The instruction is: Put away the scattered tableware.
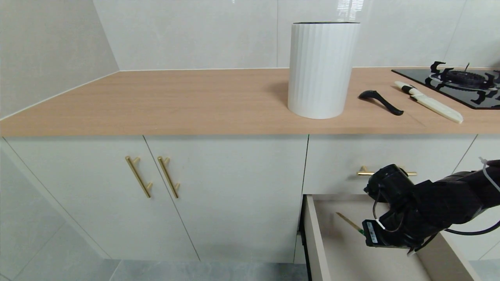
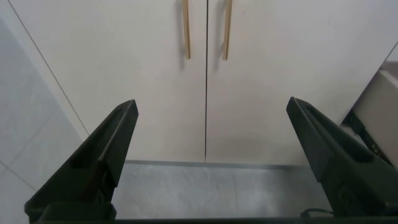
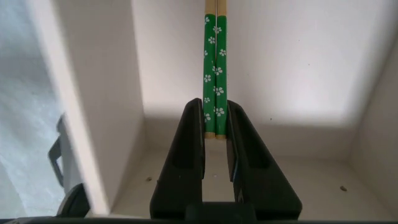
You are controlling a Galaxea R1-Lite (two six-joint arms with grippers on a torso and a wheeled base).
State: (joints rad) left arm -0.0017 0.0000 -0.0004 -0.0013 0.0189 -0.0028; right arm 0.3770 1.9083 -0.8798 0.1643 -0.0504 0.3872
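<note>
In the open drawer at the lower right, below the countertop, a pair of green-patterned chopsticks is being held by the right gripper. Its fingers are being pressed closed onto the patterned end of the pair. The bare wooden tips are being pointed toward the far left of the drawer's inside. Whether the pair is being rested on the drawer floor or held just above it cannot be told.

The chopsticks are judged to be nearly put away, with only the release outstanding. Two pieces are being left for later on the right part of the countertop: a black spoon and, just to its right, a cream-coloured knife. Both lie between the white ribbed canister and the hob. By that count, the task is being treated as roughly a third done.

The left gripper is being held wide open with nothing in it. It is low down on the left, facing the closed cabinet doors.
</note>
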